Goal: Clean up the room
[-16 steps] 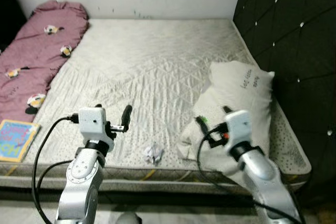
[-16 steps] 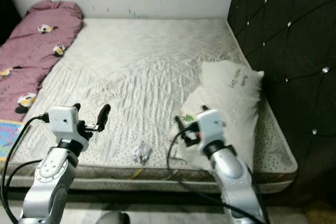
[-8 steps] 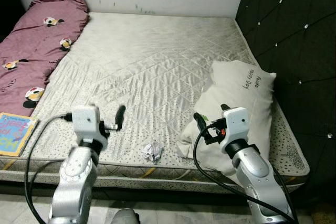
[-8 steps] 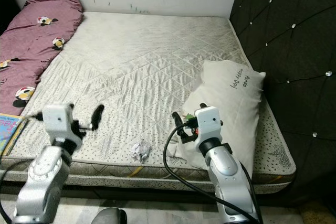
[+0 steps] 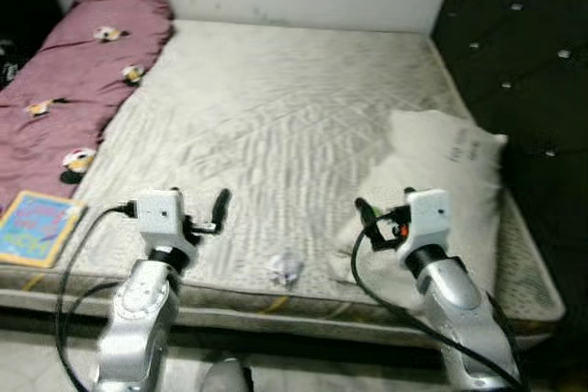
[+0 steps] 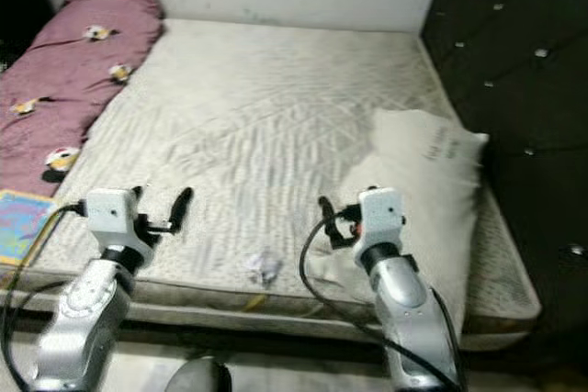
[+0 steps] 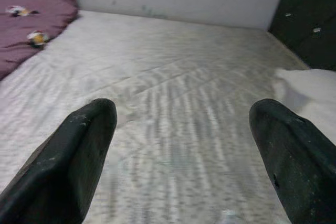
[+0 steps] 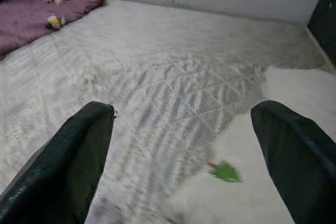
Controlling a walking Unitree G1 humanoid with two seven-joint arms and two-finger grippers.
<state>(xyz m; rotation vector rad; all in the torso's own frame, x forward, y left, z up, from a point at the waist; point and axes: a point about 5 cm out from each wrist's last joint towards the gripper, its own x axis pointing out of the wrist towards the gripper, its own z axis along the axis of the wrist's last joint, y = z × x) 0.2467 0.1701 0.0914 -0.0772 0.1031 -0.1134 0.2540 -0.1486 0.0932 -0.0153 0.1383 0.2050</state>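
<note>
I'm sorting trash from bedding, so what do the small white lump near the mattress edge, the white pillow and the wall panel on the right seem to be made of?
The small white crumpled lump looks like crumpled paper or tissue: creased, matte. The white pillow looks like soft woven fabric, wrinkled, with dark print. The black tufted wall panel looks like buttoned padded upholstery, perhaps faux leather; blur leaves that open.

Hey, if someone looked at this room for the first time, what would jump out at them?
A bare quilted mattress dominates, with a maroon blanket bunched along its left side and a white pillow slumped near the dark padded headboard on the right. A crumpled paper scrap lies at the near edge, between the open left gripper and right gripper.
</note>
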